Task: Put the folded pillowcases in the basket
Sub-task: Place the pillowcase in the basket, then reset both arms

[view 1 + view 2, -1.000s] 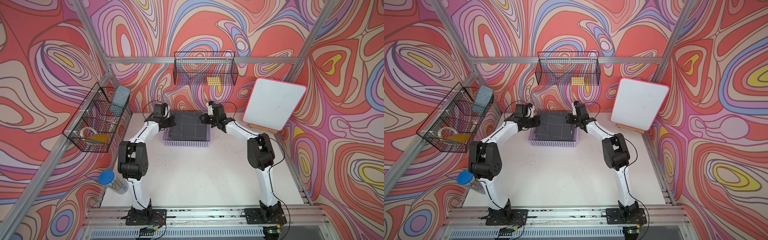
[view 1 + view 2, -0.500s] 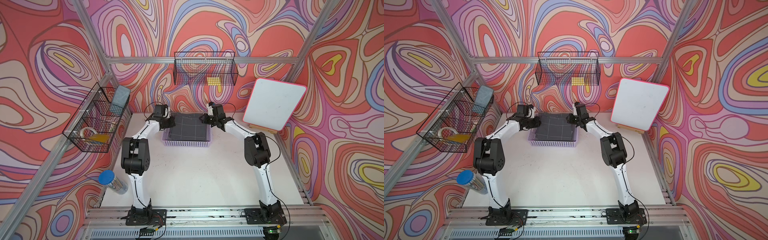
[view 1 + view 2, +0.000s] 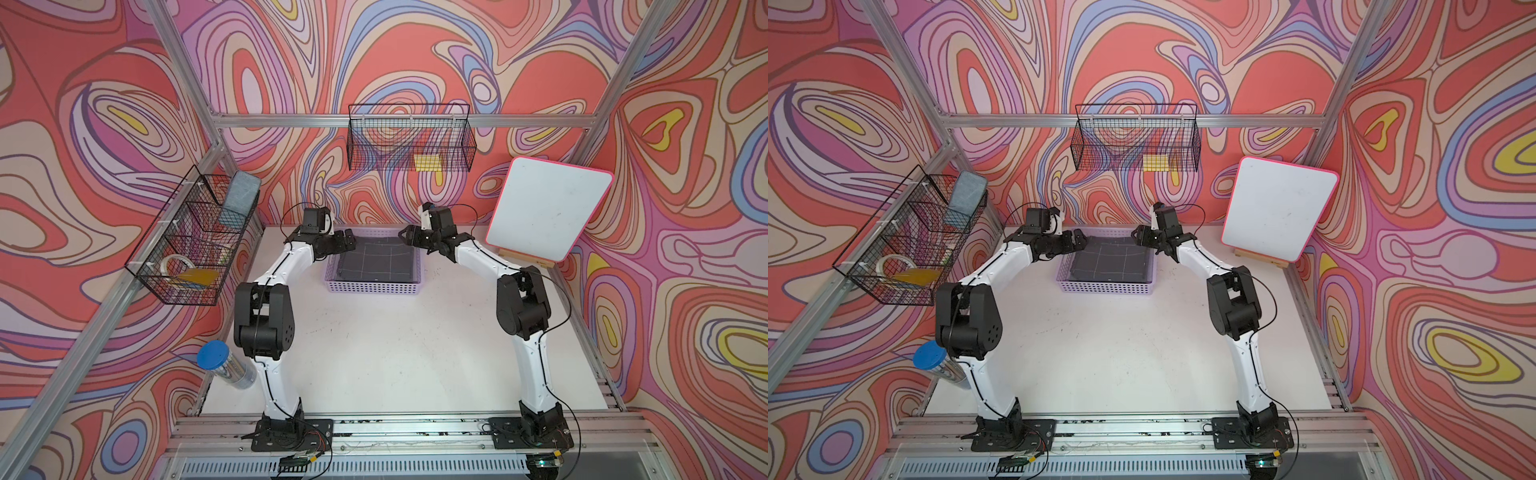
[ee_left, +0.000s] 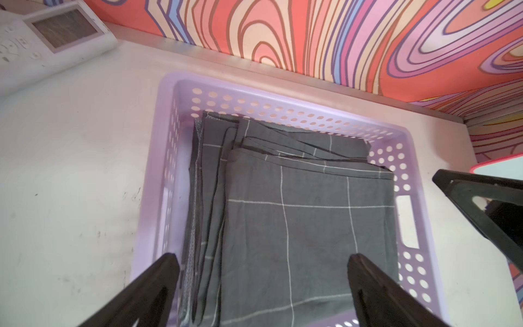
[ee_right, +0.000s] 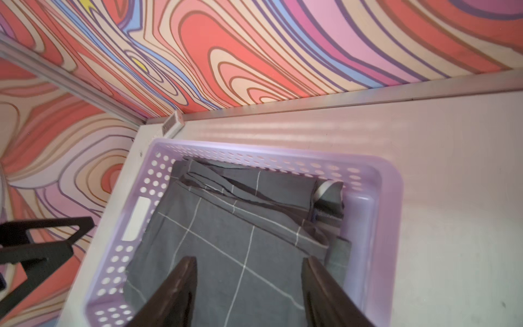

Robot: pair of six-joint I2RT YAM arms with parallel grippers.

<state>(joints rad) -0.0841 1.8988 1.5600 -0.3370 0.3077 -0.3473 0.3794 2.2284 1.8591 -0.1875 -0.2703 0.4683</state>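
Observation:
The folded pillowcase (image 3: 376, 261), dark grey with thin white grid lines, lies flat inside the lilac perforated basket (image 3: 374, 286) at the back of the table, as both top views show (image 3: 1111, 259). My left gripper (image 3: 347, 243) hovers over the basket's left back corner, open, with nothing between its fingers (image 4: 158, 283); the pillowcase (image 4: 297, 226) lies below them. Over the right back corner my right gripper (image 3: 409, 239) is also open and empty, its fingers (image 5: 319, 288) spread above the pillowcase (image 5: 226, 249). The basket (image 5: 379, 226) rim runs just beside them.
A pink-edged whiteboard (image 3: 544, 212) leans at the back right. Black wire baskets hang on the back wall (image 3: 409, 143) and the left wall (image 3: 191, 245). A blue-lidded jar (image 3: 226, 370) stands at the left table edge. A white device (image 4: 48, 36) lies near the basket's back.
Both grippers have opened and let go of the pillowcase, which now rests in the basket. Both arms have drawn slightly back from it.

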